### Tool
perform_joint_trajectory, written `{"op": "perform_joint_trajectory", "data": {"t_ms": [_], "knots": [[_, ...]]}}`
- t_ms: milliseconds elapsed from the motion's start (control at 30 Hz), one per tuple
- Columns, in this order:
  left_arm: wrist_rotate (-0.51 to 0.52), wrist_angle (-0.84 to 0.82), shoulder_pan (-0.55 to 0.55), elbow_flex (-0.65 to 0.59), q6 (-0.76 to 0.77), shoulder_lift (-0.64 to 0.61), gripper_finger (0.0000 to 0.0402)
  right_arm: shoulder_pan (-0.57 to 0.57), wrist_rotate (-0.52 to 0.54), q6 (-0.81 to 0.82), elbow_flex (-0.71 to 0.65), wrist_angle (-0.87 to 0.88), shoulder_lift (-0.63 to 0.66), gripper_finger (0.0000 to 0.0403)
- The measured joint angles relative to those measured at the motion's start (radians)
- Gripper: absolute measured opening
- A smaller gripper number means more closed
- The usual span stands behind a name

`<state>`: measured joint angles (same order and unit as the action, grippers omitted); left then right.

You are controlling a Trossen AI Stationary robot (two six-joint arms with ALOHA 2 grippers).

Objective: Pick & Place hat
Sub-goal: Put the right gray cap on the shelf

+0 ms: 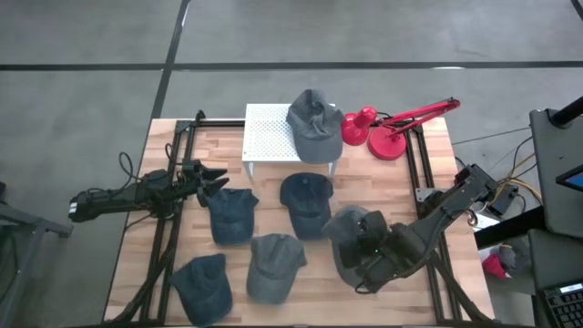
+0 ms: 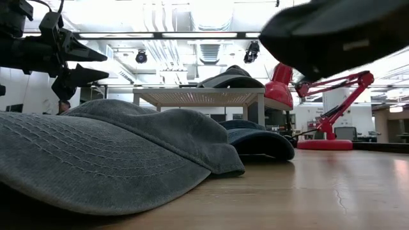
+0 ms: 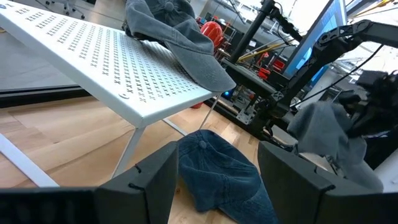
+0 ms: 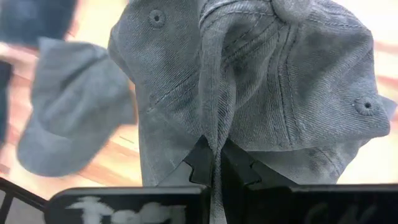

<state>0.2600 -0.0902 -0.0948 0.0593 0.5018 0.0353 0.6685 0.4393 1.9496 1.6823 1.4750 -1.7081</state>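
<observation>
table: pale wood planks, smooth
caps: washed cloth, matt, stitched
rack: white perforated metal
lamp: glossy red

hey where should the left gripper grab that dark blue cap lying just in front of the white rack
Pinch the domed crown of the dark blue denim cap from straight above. The cap lies flat beside the white perforated rack, its top exposed, clear of neighbouring hats, and the left gripper is open nearby.

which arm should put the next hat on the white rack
Right, most likely: the right gripper is shut on a grey hat, lifted off the table. The left gripper is open and empty beside the white rack.
</observation>
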Motion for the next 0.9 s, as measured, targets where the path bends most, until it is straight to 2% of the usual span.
{"op": "perform_joint_trajectory", "data": {"t_ms": [300, 900], "knots": [[0.0, 0.0, 0.0, 0.0, 0.0, 0.0, 0.0223, -0.033, 0.119, -0.097, 0.103, 0.097, 0.0, 0.0008], [0.0, 0.0, 0.0, 0.0, 0.0, 0.0, 0.0223, -0.22, 0.303, -0.474, 0.294, 0.096, 0.0, 0.0011]]}}
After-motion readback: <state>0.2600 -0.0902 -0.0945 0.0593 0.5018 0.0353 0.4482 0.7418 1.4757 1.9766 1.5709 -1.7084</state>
